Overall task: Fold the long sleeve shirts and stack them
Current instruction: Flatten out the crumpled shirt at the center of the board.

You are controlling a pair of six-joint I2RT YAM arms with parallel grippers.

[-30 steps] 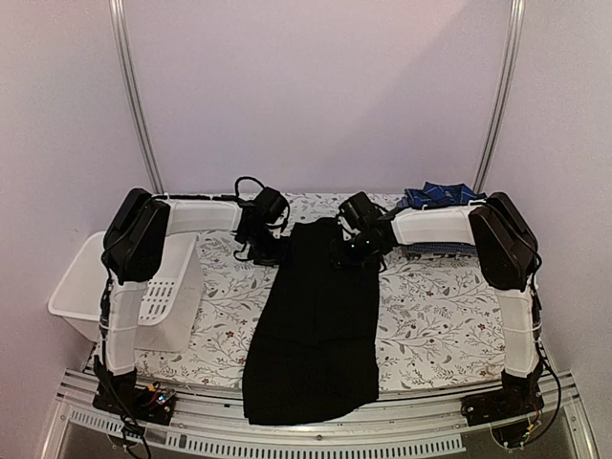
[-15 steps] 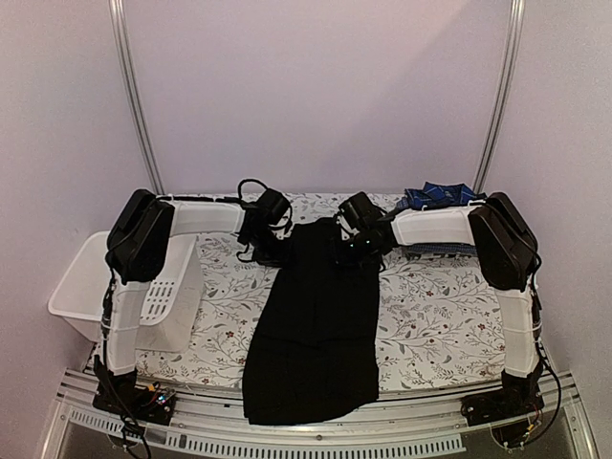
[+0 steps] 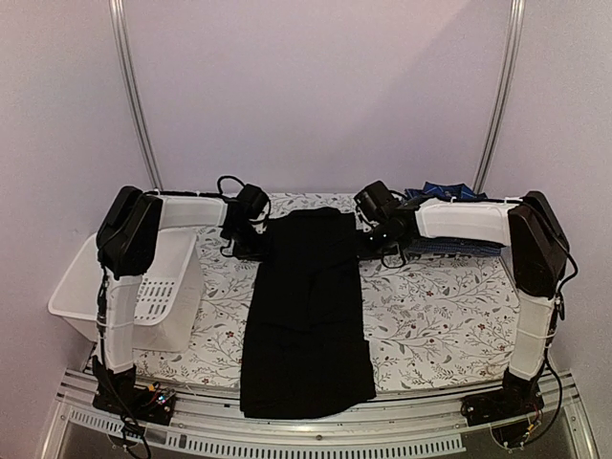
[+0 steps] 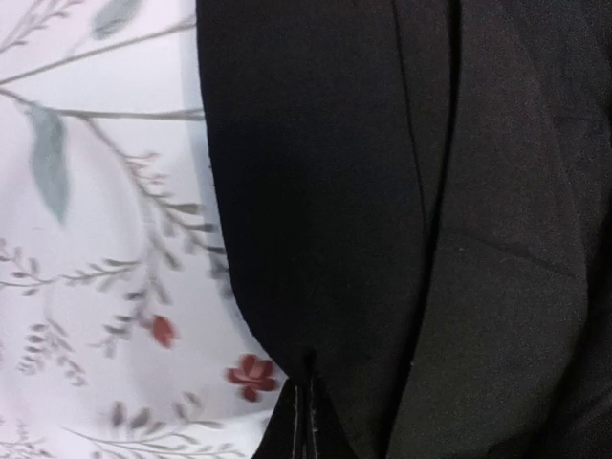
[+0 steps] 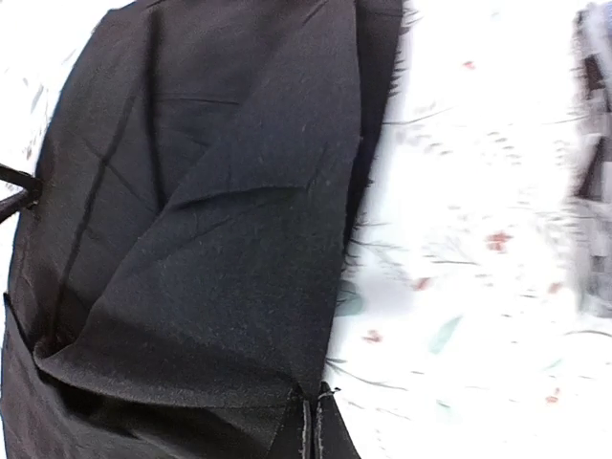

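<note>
Table (image 3: pixel 430 306): covered by a floral-print cloth.
Black shirt (image 3: pixel 308 316): laid lengthwise down the middle of the table. The near hem is draped over the front edge and the far end is spread between the two grippers.
Basket (image 3: pixel 143 296): white and slotted, set at the table's left edge.
Plaid shirt (image 3: pixel 435 194): heaped at the far right corner, partly hidden by the right arm.
Left gripper (image 4: pixel 304 426): fingers pressed together, with the shirt's left edge pinched between them.
Right gripper (image 5: pixel 311 430): fingers closed, with the shirt's right edge pinched between them.
</note>
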